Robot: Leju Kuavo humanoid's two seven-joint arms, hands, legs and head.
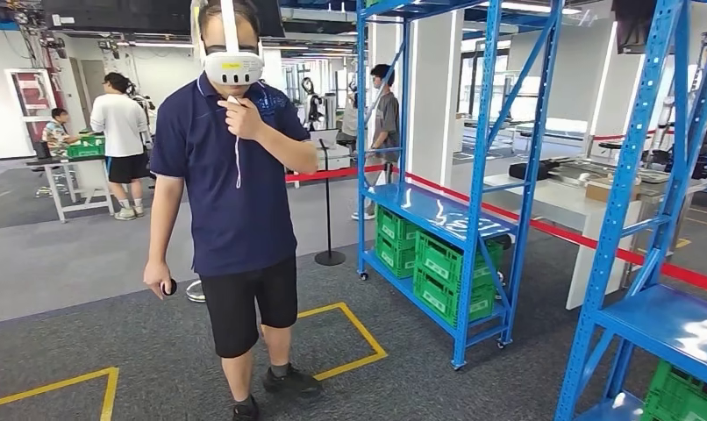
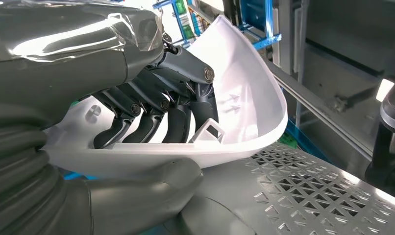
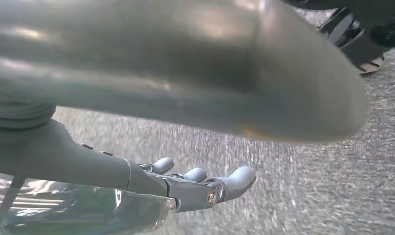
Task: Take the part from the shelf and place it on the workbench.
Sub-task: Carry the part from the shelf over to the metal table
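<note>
The left hand grips the white part, so pickup appears done; placing on the workbench remains, while the right hand hangs released.

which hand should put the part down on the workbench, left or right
Left. The left hand already grips the white part, fingers curled inside the shell and thumb under it. The right hand hangs over the grey floor, fingers out straight, holding nothing.
</note>
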